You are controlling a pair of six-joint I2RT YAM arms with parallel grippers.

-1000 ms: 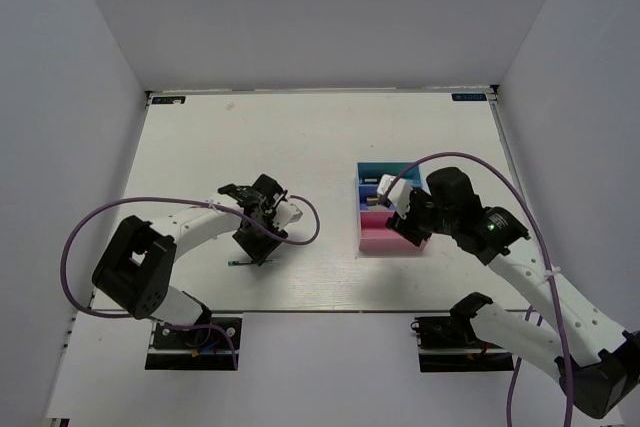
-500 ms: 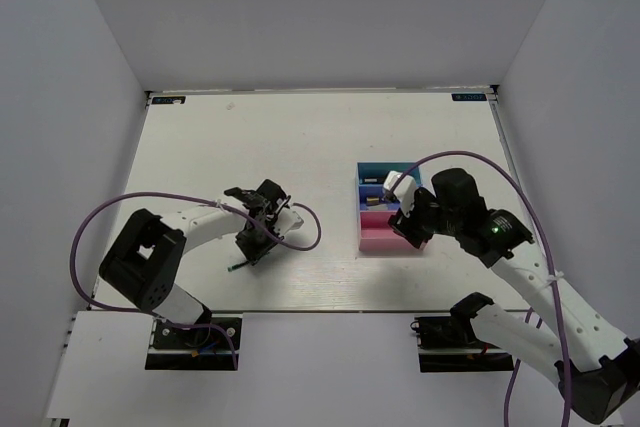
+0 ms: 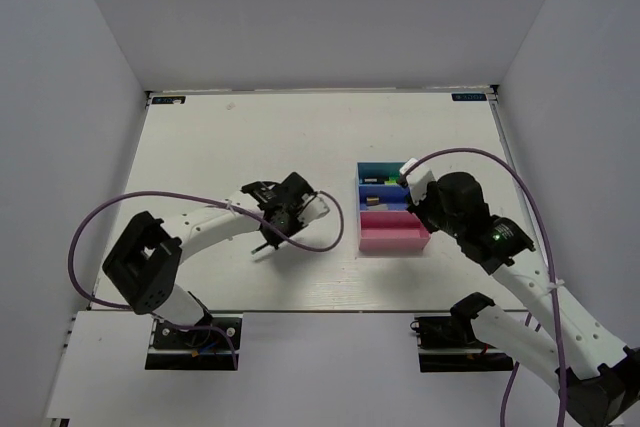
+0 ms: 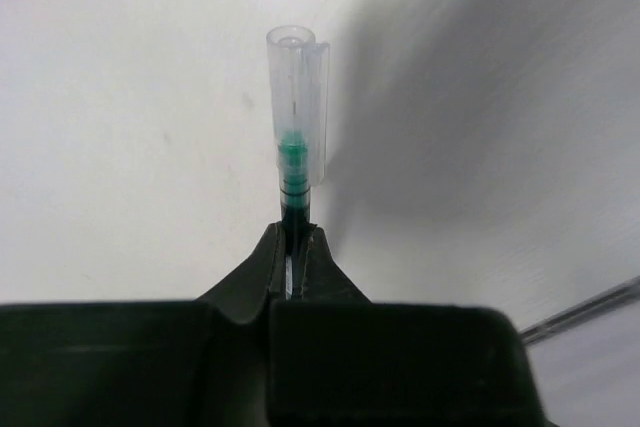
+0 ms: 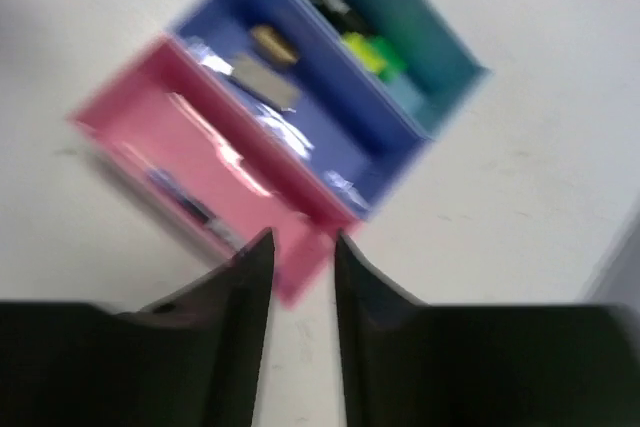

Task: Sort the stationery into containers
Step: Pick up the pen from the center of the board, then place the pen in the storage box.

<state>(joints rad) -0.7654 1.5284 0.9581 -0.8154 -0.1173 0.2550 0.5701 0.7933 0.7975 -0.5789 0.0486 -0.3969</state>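
Observation:
My left gripper [image 4: 295, 237] is shut on a thin pen [image 4: 297, 117] that has a green tip under a clear cap, and it holds the pen above the white table. From above, that gripper [image 3: 277, 230] is left of the containers with the pen [image 3: 264, 245] poking out toward the near left. My right gripper [image 5: 302, 237] hovers over the near corner of the pink tray [image 5: 230, 162], its jaws a narrow gap apart and empty. In the pink tray lies another pen [image 5: 185, 202]. The dark blue tray [image 5: 330, 137] holds an eraser [image 5: 265, 82] and a tan block [image 5: 272, 42]. Highlighters [image 5: 370, 52] lie in the light blue tray [image 5: 420, 32].
The three joined trays [image 3: 392, 237] sit right of centre on the white table [image 3: 250, 137]. A purple cable [image 3: 330, 227] loops from the left wrist toward the trays. White walls enclose the table on three sides.
The left gripper shut on the pen and carried it right, off the table. The right gripper drew back from the trays toward the far right, and its jaws narrowed.

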